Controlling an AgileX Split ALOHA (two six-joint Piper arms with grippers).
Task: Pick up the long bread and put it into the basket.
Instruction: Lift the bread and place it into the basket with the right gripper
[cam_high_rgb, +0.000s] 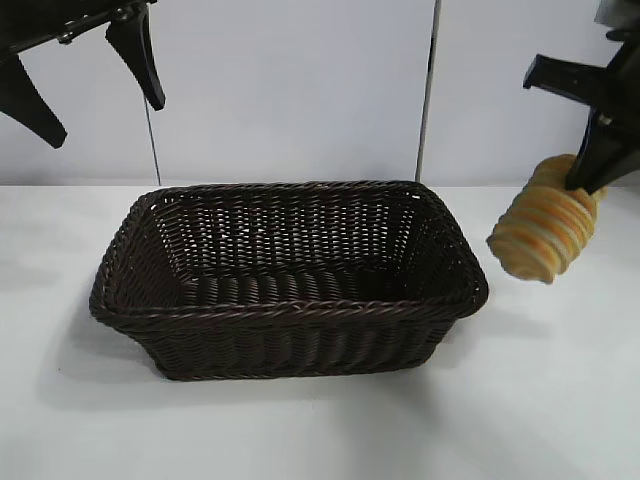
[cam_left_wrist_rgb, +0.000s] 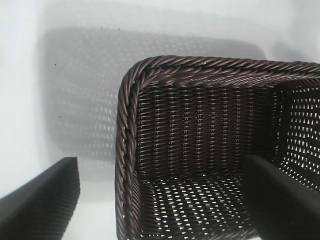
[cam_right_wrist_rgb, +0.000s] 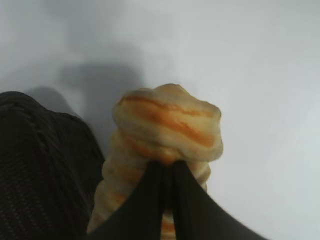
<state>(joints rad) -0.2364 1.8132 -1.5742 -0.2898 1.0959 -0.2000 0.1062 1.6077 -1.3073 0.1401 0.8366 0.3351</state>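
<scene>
The long bread (cam_high_rgb: 545, 232), a golden roll with pale and orange ridges, hangs tilted in the air just right of the basket (cam_high_rgb: 290, 305), off the table. My right gripper (cam_high_rgb: 590, 180) is shut on the bread's upper part; in the right wrist view its black fingers (cam_right_wrist_rgb: 150, 200) pinch into the bread (cam_right_wrist_rgb: 167, 127), and the basket's rim (cam_right_wrist_rgb: 35, 150) shows beside it. The dark woven basket stands in the middle of the table with nothing in it. My left gripper (cam_high_rgb: 95, 85) hangs open high above the basket's left end; its wrist view looks down on a basket corner (cam_left_wrist_rgb: 130, 100).
The white table (cam_high_rgb: 320, 430) spreads around the basket, with bare surface in front and to both sides. A pale wall with a dark vertical seam (cam_high_rgb: 428, 90) stands behind.
</scene>
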